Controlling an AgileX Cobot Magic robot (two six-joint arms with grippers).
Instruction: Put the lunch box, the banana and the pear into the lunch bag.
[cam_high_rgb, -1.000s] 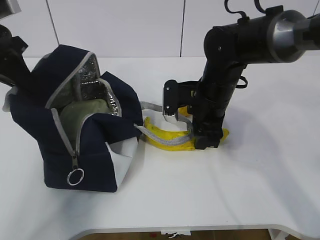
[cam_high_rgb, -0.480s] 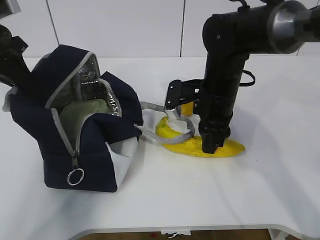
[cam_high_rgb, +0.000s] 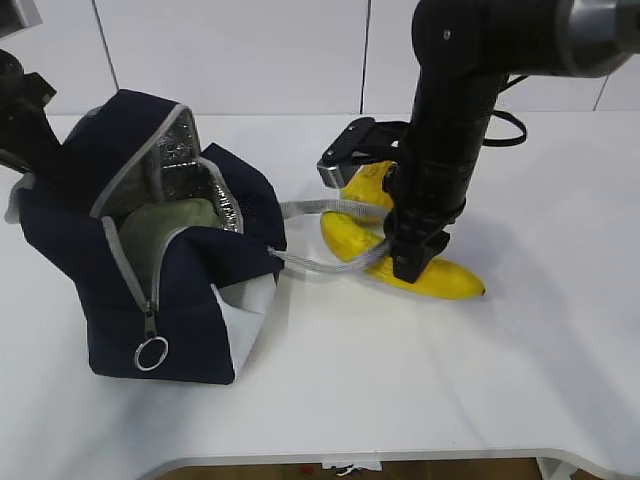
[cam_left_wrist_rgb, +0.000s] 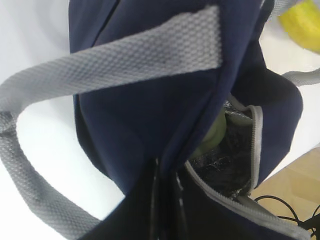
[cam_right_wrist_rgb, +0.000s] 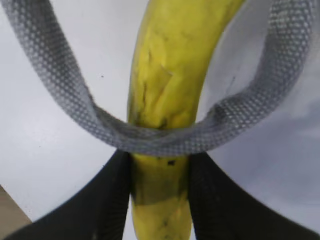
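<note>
The navy lunch bag (cam_high_rgb: 190, 290) stands open at the left, its silver lining showing. The sage-green lunch box (cam_high_rgb: 170, 225) lies inside it and also shows in the left wrist view (cam_left_wrist_rgb: 216, 131). My right gripper (cam_high_rgb: 412, 265) is shut on the yellow banana (cam_high_rgb: 440, 278), held tilted over the table. The bag's grey handle strap (cam_high_rgb: 330, 208) loops across the banana (cam_right_wrist_rgb: 165, 75). My left gripper (cam_left_wrist_rgb: 165, 200) is shut on the bag's navy fabric at its far left edge. A yellow patch (cam_high_rgb: 362, 183) shows behind the right arm; I cannot tell whether it is the pear.
The white table (cam_high_rgb: 500, 380) runs to its front edge just below the bag. A white wall stands behind. The bag's zipper ring pull (cam_high_rgb: 151, 354) hangs at the front. A second grey handle (cam_left_wrist_rgb: 100, 60) arches over the bag's back.
My right gripper has risen and moved back with the banana. The banana has tilted, its left end raised, with the handle strap lifted along with it. The left arm has not moved.
</note>
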